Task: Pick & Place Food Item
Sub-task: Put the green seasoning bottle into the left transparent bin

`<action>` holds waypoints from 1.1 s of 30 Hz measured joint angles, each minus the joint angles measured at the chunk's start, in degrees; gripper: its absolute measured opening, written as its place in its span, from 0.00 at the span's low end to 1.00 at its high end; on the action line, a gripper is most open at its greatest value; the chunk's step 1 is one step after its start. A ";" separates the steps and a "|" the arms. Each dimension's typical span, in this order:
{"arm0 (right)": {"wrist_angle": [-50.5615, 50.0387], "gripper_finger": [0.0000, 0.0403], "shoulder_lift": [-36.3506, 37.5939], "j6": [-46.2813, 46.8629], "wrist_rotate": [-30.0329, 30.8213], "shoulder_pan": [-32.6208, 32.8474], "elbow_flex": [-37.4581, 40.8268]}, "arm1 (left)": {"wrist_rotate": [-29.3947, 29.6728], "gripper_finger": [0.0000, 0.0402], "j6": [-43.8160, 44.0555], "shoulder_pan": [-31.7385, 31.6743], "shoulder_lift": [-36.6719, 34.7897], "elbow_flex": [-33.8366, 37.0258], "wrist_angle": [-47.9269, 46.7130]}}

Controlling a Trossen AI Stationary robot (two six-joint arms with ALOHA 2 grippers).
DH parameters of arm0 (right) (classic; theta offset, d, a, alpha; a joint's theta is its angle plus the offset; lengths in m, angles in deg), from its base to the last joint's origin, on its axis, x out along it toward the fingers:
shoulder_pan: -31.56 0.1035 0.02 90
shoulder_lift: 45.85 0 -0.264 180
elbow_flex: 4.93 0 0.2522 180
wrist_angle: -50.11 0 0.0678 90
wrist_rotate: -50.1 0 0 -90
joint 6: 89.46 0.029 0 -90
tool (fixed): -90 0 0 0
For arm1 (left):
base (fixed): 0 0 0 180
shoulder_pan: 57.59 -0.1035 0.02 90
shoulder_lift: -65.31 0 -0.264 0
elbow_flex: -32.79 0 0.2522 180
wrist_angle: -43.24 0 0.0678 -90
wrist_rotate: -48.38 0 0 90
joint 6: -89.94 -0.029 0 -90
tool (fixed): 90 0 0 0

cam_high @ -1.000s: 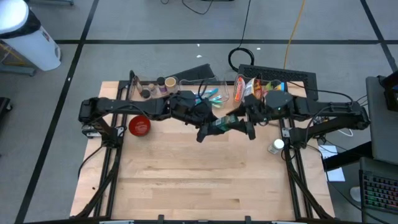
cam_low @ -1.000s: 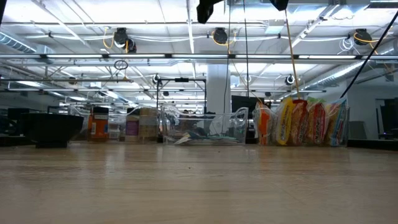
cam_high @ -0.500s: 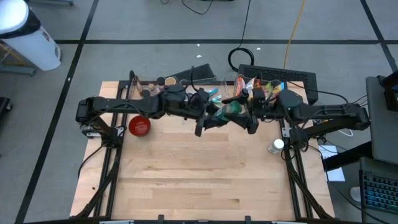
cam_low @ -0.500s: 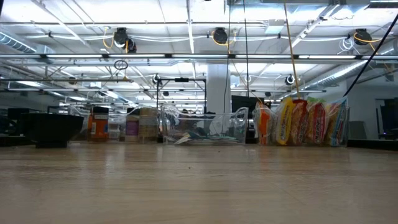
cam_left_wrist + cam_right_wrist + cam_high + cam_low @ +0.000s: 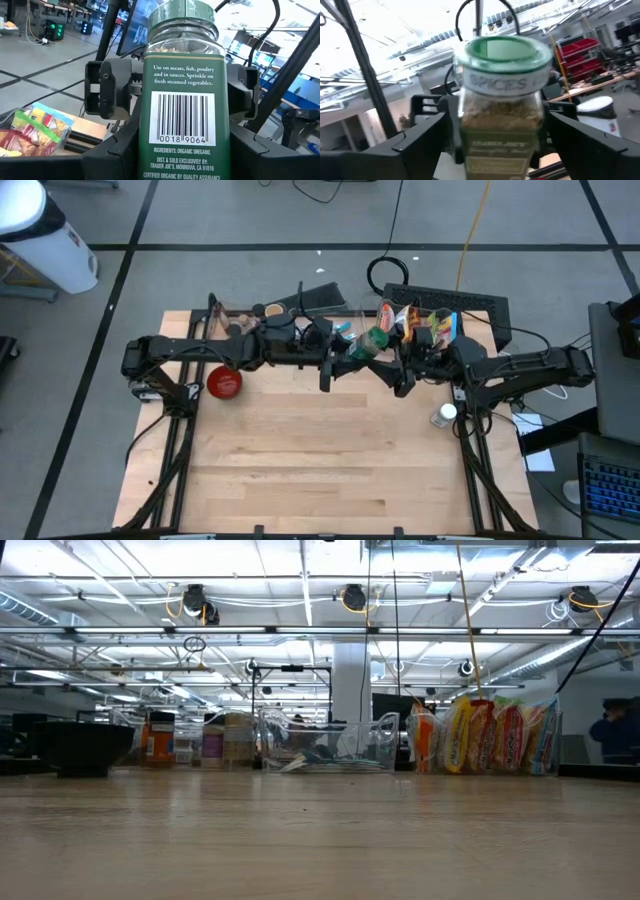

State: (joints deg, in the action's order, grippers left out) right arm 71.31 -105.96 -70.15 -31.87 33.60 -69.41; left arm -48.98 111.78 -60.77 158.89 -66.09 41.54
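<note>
A glass spice jar (image 5: 375, 342) with a green label and green lid (image 5: 502, 50) hangs high over the far middle of the table. My left gripper (image 5: 347, 360) is shut on it. In the left wrist view the jar (image 5: 183, 90) stands upright between that gripper's fingers. My right gripper (image 5: 396, 362) faces it from the right and is open. Its fingers (image 5: 422, 140) stand on either side of the jar's upper part without touching it. Neither gripper nor the jar shows in the low view. My left gripper pinches the jar's lower body (image 5: 150, 150) between its two fingers, one on each side of the label. The fingers come level from the table's left side. The jar stands upright with its lid up, lifted clear of the table.
A red bowl (image 5: 223, 382) lies at the left and a small white-capped jar (image 5: 445, 415) at the right. Along the far edge stand small jars (image 5: 255, 315), a clear bin (image 5: 325, 745) and snack packets (image 5: 490, 740). The near half is bare wood.
Both grippers have tipped upward and drawn toward the table's far edge with the jar between them. The jar has risen and swung from slanting to upright, lid up. The dark gripper parts at the low view's top edge have gone out of it.
</note>
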 joint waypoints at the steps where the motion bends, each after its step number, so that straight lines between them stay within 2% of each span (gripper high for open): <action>1: 0.04 0.83 0.00 -0.38 0.51 0.00 0.00 | 0.00 0.51 -0.17 0.00 0.00 0.00 0.00; 6: 0.48 0.75 0.00 -0.52 0.91 -0.04 0.00 | 0.00 0.51 -0.66 0.00 0.04 0.02 -0.45; 16: 0.52 0.46 0.00 -0.65 0.77 -0.04 0.00 | 0.02 0.51 -1.15 -0.04 0.04 0.02 -0.83; 21: 0.50 0.46 0.00 -0.99 -0.30 -0.09 0.00 | 0.24 0.51 -1.12 -0.04 0.04 0.02 -0.81; 28: -0.75 0.46 0.09 -2.15 -1.07 -0.12 0.00 | -0.21 0.78 -0.85 -0.04 0.04 0.04 -0.55; 33: -4.76 0.46 0.63 -1.61 -1.23 -0.20 0.00 | -3.33 0.86 -1.11 -0.35 0.04 0.04 -1.44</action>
State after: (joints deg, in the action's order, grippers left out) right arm 66.55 -105.33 -71.76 -33.10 33.40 -69.41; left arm -52.31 110.67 -61.13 158.93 -66.05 40.10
